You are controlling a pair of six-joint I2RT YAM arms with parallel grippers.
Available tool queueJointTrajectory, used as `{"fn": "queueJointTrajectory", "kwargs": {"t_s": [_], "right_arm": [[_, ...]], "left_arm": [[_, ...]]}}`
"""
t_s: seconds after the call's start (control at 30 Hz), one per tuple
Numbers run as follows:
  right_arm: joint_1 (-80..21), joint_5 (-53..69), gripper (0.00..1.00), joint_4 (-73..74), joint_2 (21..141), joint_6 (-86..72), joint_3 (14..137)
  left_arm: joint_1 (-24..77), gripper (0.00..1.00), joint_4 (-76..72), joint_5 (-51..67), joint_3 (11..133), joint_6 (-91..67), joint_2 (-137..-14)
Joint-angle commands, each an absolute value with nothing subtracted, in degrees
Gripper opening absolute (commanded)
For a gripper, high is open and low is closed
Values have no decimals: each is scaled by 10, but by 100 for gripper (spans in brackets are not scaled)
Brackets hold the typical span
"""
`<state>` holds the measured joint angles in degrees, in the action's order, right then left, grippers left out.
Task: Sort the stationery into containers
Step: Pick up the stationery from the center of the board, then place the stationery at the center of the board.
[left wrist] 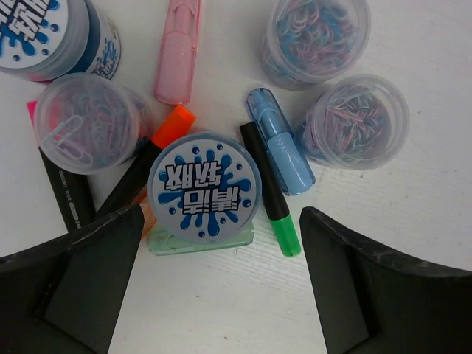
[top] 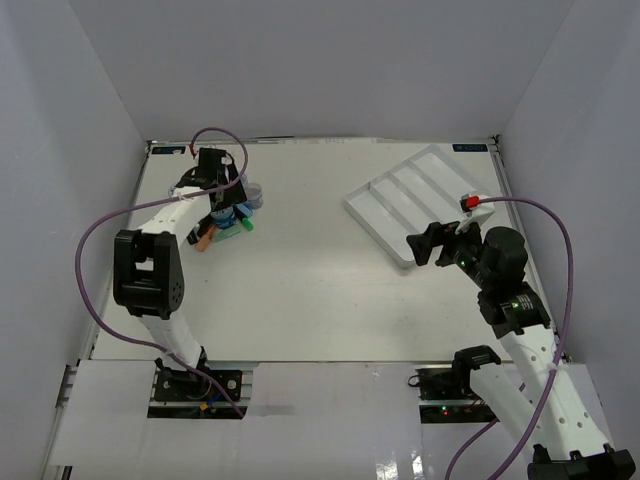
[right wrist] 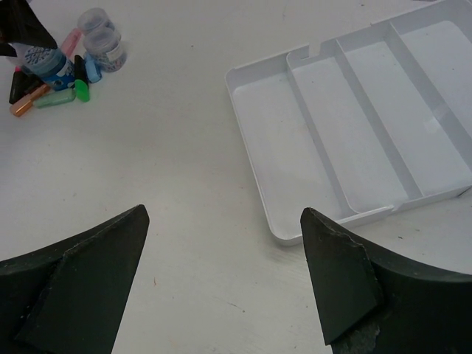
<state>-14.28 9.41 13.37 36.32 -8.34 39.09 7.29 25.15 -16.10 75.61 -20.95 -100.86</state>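
Left pincer (left wrist: 221, 221) released, poised over the pile. Lidded jar (left wrist: 204, 186) lies directly between its jaws, amid markers (left wrist: 280, 151). Judged light, rigid, slick-sided; grip across the body below the lid. Right pincer (right wrist: 225, 214) released, empty; tray (right wrist: 280, 147) just ahead-right.

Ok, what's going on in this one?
Two robot arms are sorting stationery into a white tray, and nothing is in the tray yet. The left gripper hovers open over a cluster of markers and jars at the far left of the table, lined up on a jar with a blue-splash lid. The right gripper hangs open and empty near the tray.
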Motion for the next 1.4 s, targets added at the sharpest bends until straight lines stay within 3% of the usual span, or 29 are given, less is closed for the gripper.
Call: {"fn": "queueJointTrajectory", "kwargs": {"t_s": [0.0,0.3,0.47,0.8,0.97,1.13,1.37], "right_arm": [[-145,121,90,100,358,-74,389],[-145,124,90,91,348,-67,380],[-145,128,90,89,345,-67,378],[-145,136,90,91,335,-65,381],[-145,159,90,93,344,-67,387],[-145,172,90,91,351,-72,395],[-145,171,90,90,350,-76,399]], "left_arm": [[67,98,246,-169,784,-206,-1028],[62,97,243,-158,800,-212,-1073],[62,88,239,-157,810,-205,-1081],[62,51,238,-116,805,-177,-1047],[73,43,255,-76,807,-143,-989],[157,41,278,-25,821,-86,-941],[302,41,295,-7,843,-55,-964]]}}
